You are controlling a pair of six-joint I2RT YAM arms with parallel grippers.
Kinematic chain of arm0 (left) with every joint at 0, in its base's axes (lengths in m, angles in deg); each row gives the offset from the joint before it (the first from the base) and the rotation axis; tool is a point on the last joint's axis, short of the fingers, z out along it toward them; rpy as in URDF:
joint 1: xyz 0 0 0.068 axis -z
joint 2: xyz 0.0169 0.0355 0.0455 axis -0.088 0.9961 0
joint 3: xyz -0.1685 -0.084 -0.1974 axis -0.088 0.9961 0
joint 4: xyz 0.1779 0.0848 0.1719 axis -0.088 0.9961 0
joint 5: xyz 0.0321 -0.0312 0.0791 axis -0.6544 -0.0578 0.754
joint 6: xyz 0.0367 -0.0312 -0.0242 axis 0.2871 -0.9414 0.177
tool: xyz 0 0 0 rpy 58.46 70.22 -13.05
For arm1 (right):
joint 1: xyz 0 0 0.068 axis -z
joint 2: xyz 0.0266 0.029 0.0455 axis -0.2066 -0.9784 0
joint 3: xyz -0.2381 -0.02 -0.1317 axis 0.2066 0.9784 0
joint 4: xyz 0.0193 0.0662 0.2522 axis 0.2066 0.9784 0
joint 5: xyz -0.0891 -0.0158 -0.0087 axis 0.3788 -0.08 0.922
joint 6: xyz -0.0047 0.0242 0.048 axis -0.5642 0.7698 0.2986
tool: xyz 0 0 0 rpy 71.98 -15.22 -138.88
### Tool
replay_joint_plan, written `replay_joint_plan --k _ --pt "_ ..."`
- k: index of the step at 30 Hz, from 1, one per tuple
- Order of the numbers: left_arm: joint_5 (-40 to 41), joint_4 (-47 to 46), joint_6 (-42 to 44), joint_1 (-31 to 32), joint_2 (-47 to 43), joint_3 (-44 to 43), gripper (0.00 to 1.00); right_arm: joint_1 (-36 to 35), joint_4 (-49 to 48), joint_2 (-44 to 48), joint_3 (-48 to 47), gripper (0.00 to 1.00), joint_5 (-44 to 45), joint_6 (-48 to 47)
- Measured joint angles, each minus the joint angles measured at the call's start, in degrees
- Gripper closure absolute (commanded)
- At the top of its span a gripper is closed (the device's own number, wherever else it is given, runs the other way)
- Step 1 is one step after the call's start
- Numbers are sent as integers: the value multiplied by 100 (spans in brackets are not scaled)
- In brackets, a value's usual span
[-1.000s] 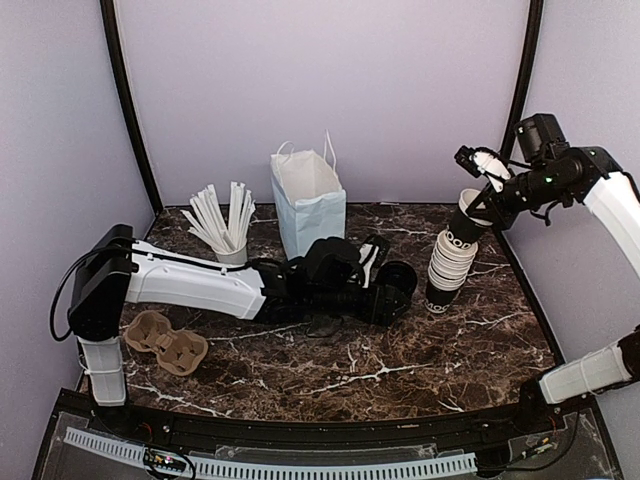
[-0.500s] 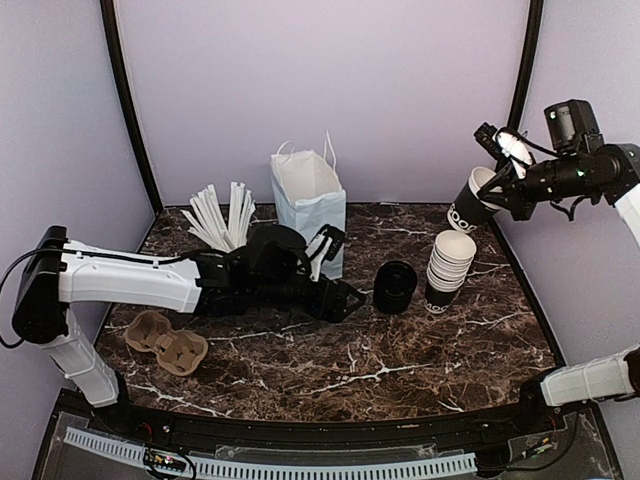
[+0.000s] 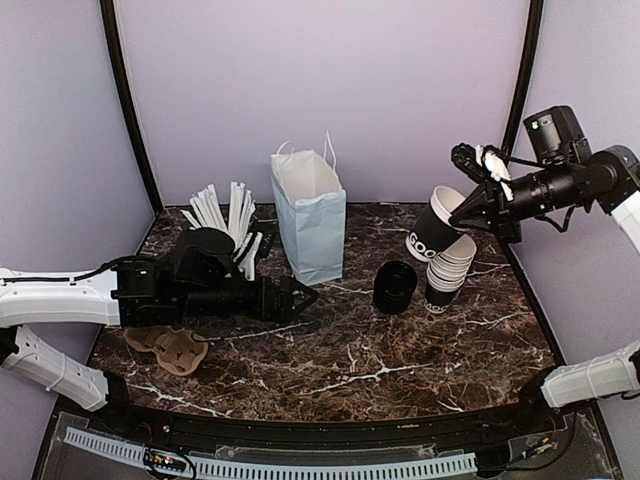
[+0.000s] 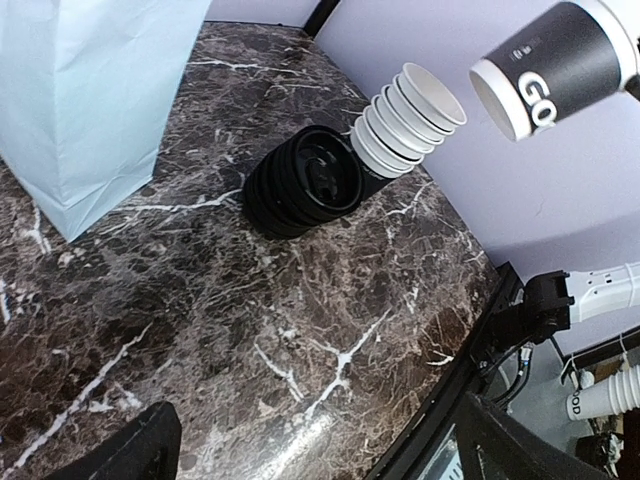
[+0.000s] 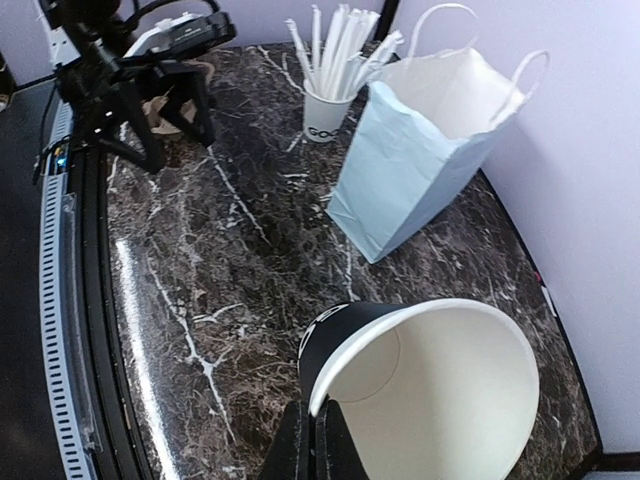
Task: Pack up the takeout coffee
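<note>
No takeout coffee with a lid shows in any view. My right gripper [image 3: 466,207] is shut on the rim of a lidless dark paper cup [image 3: 435,229], held tilted in the air above the stack of cups [image 3: 447,270]. In the right wrist view the fingertips [image 5: 318,440] pinch the cup's [image 5: 440,390] white rim. My left gripper [image 3: 305,293] hovers well above the table, left of the stack of black lids [image 3: 395,285]. It stands wide open [image 4: 320,462] with only marble between its fingers. The held cup [image 4: 550,65] also shows in the left wrist view.
A light blue paper bag [image 3: 310,215] stands open at the back centre. Beside it is a cup of white straws [image 3: 225,225]. A brown cardboard cup carrier [image 3: 170,347] lies at the front left under my left arm. The lids [image 4: 305,180] sit next to the cup stack [image 4: 405,115].
My left arm has drawn back to the left, away from the lids, and its gripper has opened wider. My right gripper lifted one cup off the stack and now tilts it leftward.
</note>
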Motion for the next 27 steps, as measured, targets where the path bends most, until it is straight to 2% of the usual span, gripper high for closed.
replay_joint_plan --k 5,8,12,15,17,21,27 --pt "1095 780 -203 4 -450 20 1 -664 -131 13 544 100 -26 -122" --pt "1572 861 -199 -48 -804 157 1 -1062 -273 -105 872 100 129 -168" --pt "2199 933 -319 -92 -1021 251 1 -1727 -579 -326 1333 100 546 -232" --pt "2662 1368 -704 -118 -1001 278 1 -2258 -756 -588 1510 100 846 -269" --pt "2695 1508 -623 -229 -988 278 1 -2551 -929 -761 1600 100 1027 -297" --pt "2627 1331 243 -468 -968 278 1 -3132 -1259 -1110 1725 100 1401 -385" --pt "2444 964 1086 -507 -761 184 3 -3716 -1679 -1652 1851 100 1790 -402"
